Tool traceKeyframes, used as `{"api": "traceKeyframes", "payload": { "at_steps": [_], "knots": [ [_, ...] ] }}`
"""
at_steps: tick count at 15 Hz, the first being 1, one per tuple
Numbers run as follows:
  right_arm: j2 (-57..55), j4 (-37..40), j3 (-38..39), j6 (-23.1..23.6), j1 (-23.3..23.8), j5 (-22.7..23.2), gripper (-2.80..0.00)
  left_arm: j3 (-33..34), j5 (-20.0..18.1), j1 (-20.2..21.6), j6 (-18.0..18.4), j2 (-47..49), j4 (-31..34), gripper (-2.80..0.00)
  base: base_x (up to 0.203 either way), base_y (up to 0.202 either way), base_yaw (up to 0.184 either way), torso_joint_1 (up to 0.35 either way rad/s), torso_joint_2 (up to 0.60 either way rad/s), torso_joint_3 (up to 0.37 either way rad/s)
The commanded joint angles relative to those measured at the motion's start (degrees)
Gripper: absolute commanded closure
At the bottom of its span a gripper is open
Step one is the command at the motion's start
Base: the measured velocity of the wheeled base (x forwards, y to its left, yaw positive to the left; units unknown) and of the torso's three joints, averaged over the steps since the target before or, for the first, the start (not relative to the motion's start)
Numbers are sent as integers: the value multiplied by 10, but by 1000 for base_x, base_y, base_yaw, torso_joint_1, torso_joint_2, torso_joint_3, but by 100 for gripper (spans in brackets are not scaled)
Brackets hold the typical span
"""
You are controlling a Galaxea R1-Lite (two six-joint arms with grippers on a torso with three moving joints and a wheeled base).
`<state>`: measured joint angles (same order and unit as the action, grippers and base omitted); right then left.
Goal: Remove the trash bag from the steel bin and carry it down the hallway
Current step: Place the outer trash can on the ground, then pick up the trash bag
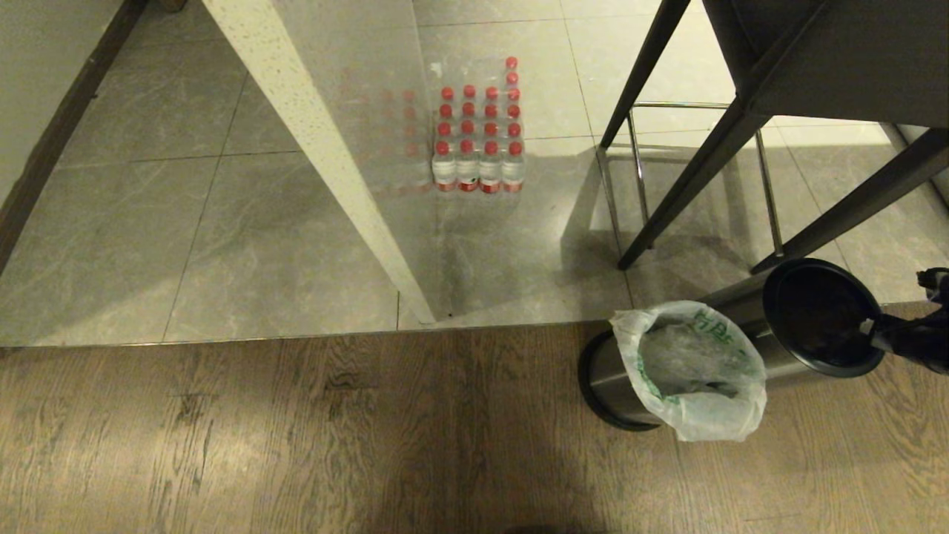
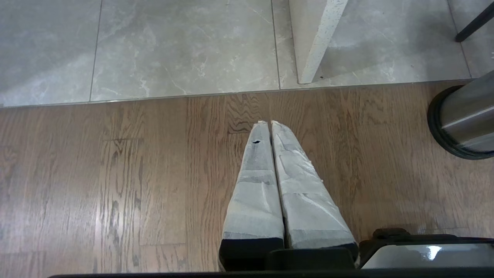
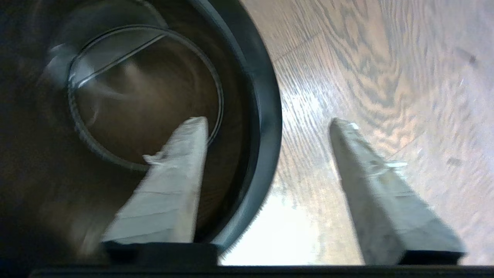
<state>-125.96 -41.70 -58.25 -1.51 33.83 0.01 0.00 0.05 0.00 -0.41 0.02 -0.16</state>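
We see bag still lining bin; right end effector apart astride rim, empty; removal and carry remain.

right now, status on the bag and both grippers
Right gripper open, fingers straddling steel bin rim. Left gripper shut, parked over wood floor. Trash bag still in the bin, draped over its rim, ungripped.

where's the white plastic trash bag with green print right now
In the head view, lower right, the white plastic trash bag with green print sits in the shiny steel bin.
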Motion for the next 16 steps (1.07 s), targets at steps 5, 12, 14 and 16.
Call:
{"api": "traceKeyframes", "payload": {
  "at_steps": [5, 12, 14, 16],
  "knots": [
    [212, 79, 129, 31, -34, 28, 0, 1, 0, 0, 0, 1, 0, 0, 0, 0, 0, 0, 0, 0],
    [313, 223, 237, 39, -296, 5, 0, 0, 0, 0, 0, 1, 0, 0, 0, 0, 0, 0, 0, 0],
    [314, 230, 276, 39, -369, -44, 0, 1, 0, 0, 0, 1, 0, 0, 0, 0, 0, 0, 0, 0],
    [283, 231, 298, 39, -411, -83, 0, 0, 0, 0, 0, 1, 0, 0, 0, 0, 0, 0, 0, 0]
  ]
}}
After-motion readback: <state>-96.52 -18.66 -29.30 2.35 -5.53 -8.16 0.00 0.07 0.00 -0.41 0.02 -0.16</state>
